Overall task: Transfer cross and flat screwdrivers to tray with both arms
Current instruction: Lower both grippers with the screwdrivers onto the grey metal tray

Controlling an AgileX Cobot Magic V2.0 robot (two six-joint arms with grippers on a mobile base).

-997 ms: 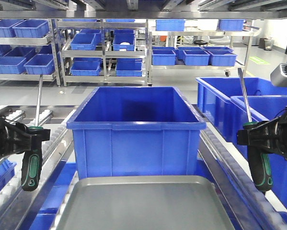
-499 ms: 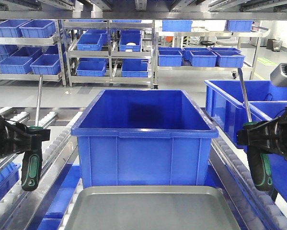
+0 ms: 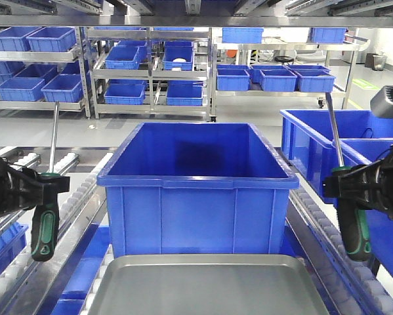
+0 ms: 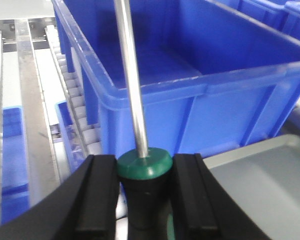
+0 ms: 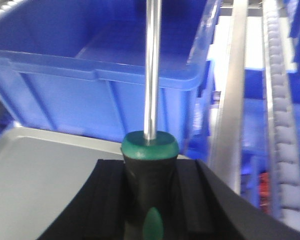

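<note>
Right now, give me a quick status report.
Left gripper and right gripper each shut on a screwdriver, shafts up. Grey tray empty below. Blue bin behind it.

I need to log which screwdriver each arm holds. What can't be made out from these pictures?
- Left screwdriver: tip too small in the front view, cut off by the top edge in the left wrist view.
- Right screwdriver: tip type too small to tell in the front view, cut off in the right wrist view.
- Tray: near edge cut off by the frame bottom.

Glossy blue plastic bin [image 3: 197, 187], matt grey metal tray [image 3: 206, 285], polished steel screwdriver shafts [image 4: 131, 85].
</note>
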